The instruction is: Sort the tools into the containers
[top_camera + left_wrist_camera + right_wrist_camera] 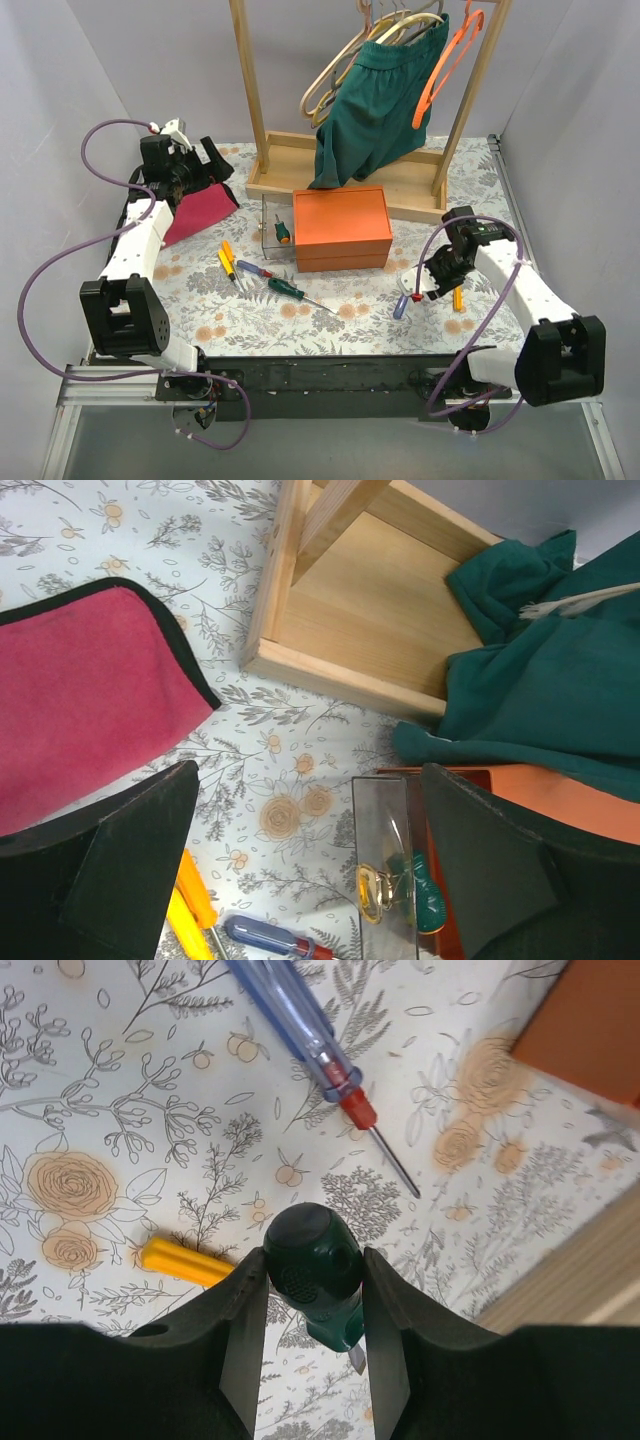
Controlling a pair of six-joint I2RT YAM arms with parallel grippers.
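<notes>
My right gripper [313, 1265] is shut on the dark green handle of a screwdriver [310, 1250], holding it just above the floral table. A blue screwdriver with a red collar [300, 1020] and a yellow handle [185, 1260] lie beside it. From above, my right gripper [427, 283] sits right of the orange box [342, 228]. My left gripper [310, 870] hangs open at the back left [205, 170]. In front of it and to the right stands the clear box [385, 850] with a green-handled screwdriver [430, 900] inside. Yellow and orange screwdrivers [228, 262], a purple-and-red one [255, 268] and a green one [290, 290] lie in front.
A red cloth [195, 215] lies under the left arm. The wooden rack's base tray [300, 170] stands behind the boxes, with a green garment [375, 100] and hangers [445, 60] hanging over it. Purple cables loop beside both arms.
</notes>
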